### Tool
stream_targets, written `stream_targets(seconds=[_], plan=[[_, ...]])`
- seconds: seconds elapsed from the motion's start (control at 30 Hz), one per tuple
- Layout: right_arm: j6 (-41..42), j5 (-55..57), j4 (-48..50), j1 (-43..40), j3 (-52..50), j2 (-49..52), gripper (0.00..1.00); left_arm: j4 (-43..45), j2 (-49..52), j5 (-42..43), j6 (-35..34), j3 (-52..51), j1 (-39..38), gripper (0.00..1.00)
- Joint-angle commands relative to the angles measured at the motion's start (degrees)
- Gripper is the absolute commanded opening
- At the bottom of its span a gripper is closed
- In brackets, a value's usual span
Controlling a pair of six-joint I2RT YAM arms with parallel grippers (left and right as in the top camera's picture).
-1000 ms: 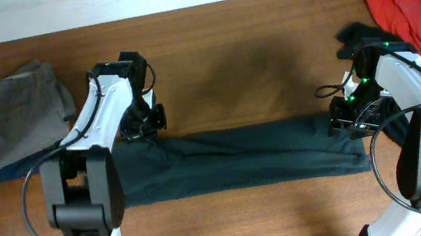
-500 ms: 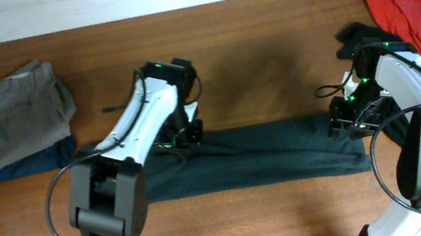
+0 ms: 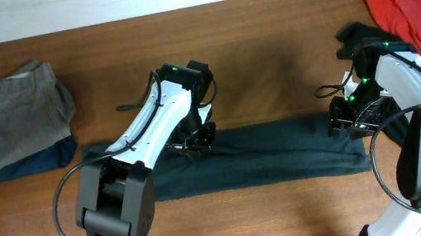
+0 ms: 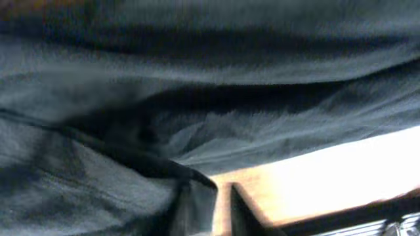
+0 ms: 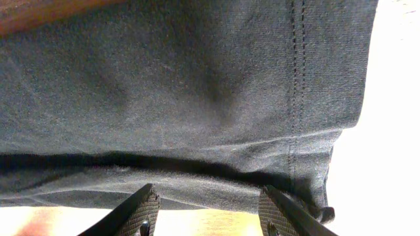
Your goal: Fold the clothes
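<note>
t-shirt: soft, limp, light black strip
best grip: likely end hems, both layers
left tool: narrow gap
right tool: wide, empty

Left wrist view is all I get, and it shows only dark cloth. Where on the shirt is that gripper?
Observer: Seen from overhead, the left gripper is at the far edge of the shirt, left of its middle.
Operator: How does the shirt lie?
Observer: It is one long narrow strip running left to right across the table.
Operator: And the other arm?
Observer: The right gripper is at the strip's right end. Its jaws are open, and the stitched hem shows beyond its fingers.
</note>
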Motion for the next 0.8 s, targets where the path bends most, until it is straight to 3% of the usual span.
stream_targets(seconds=[0.0, 0.3, 0.5, 0.77], plan=[[0.0, -0.5, -0.1, 0.3, 0.4, -1.0, 0.54, 1.9, -1.4, 0.7, 0.5, 0.6, -0.1, 0.4], [-0.1, -0.5, -0.1, 0.3, 0.4, -1.0, 0.54, 1.5, -1.4, -1.4, 0.5, 0.6, 0.0, 0.43], [-0.1, 0.3, -0.9, -1.3, 0.5, -1.0, 0.54, 0.7, -2.7, -2.8, 0.5, 0.6, 2.2, 0.39], [-11.2, -8.6, -4.2, -11.1, 0.4, -1.0, 0.55, 0.6, -12.8, -10.2, 0.5, 0.6, 8.8, 0.42]])
